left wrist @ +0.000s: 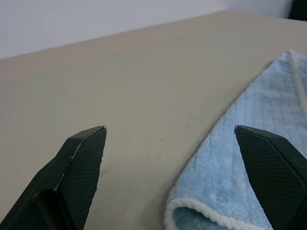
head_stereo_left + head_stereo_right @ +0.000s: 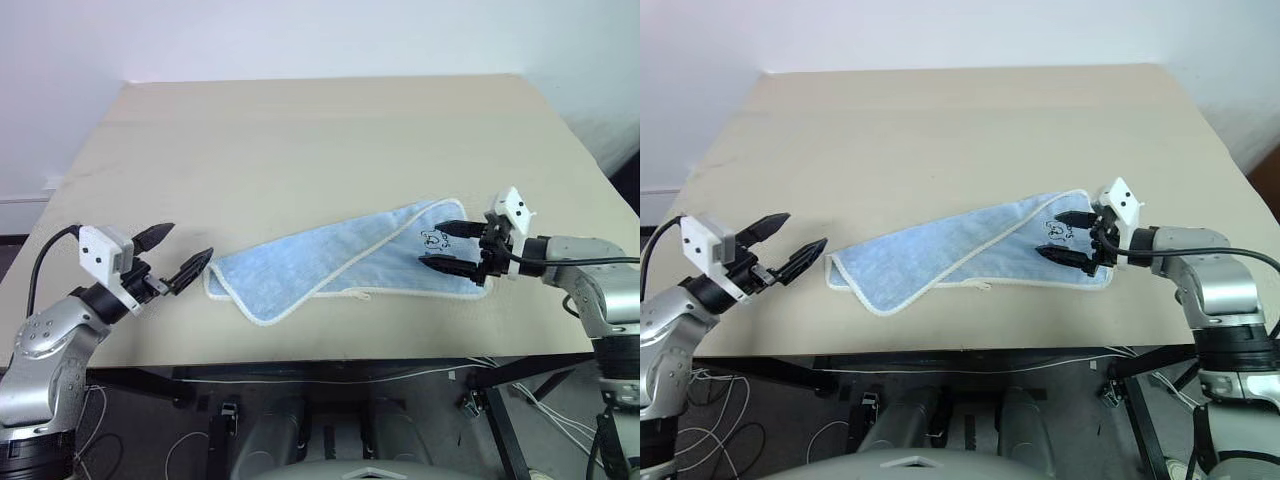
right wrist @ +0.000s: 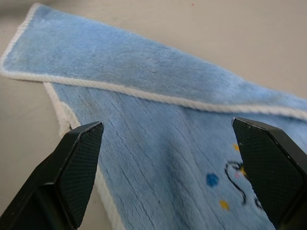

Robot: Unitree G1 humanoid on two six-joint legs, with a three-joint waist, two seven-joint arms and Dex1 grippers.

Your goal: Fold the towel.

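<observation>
Towel [image 1: 249,158] cut off by left wrist view's edge.

The counter [image 2: 300,140] lies bare behind and beside the towel [image 2: 330,260], so a tool can pass freely there. Only the flat towel lies between both tools.

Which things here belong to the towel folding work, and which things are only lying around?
For the job:
- the towel, light blue, already folded over unevenly
- the left gripper, open, beside the towel's left end
- the right gripper, open, over the end with the logo

Only lying around:
- the table
- cables on the floor below
</observation>
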